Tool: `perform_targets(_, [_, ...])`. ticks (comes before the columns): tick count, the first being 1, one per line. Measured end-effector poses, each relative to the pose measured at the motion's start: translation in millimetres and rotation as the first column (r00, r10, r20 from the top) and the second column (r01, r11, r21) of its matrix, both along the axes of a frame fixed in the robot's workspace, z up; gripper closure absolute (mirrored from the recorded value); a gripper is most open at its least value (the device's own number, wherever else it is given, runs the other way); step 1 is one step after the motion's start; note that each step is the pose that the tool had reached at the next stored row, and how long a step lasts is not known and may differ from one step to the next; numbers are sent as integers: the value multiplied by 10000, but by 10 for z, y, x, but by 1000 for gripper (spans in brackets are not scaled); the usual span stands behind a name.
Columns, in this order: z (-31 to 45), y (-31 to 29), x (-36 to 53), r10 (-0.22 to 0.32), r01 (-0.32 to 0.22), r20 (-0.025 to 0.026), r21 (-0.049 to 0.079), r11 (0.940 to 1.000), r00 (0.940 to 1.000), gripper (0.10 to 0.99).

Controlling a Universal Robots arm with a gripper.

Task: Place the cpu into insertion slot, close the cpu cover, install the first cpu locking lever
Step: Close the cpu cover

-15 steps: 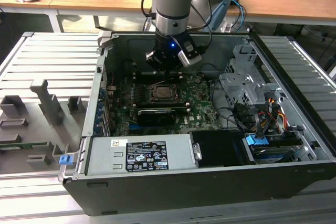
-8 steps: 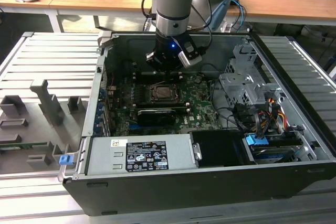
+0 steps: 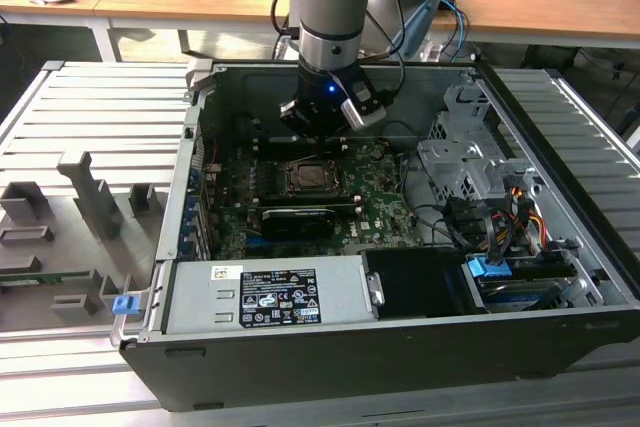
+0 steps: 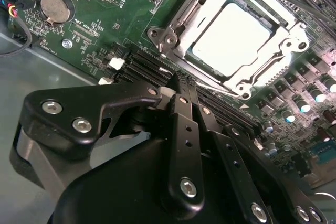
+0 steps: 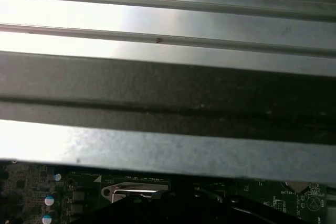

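In the exterior view, grey ribbed trays (image 3: 90, 137) lay at the exterior view's left, and the open computer case (image 3: 400, 347) held the green circuit board (image 3: 380, 202). On that board the insertion slot (image 3: 315, 179) sat just below the gripper (image 3: 318, 132). In the second wrist view the gripper's fingers (image 4: 181, 103) were pressed together and held nothing, just beside the slot, where the cpu (image 4: 231, 38) lay seated under the closed cpu cover (image 4: 210, 3).
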State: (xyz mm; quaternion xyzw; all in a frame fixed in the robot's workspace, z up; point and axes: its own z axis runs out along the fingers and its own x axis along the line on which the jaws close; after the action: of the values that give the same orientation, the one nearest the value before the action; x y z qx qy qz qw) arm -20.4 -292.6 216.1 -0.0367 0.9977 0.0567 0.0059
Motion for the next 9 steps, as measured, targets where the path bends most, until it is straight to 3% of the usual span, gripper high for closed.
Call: perform_targets(9, [-28,1,15,2,-2,-1,-53,10000,10000,980])
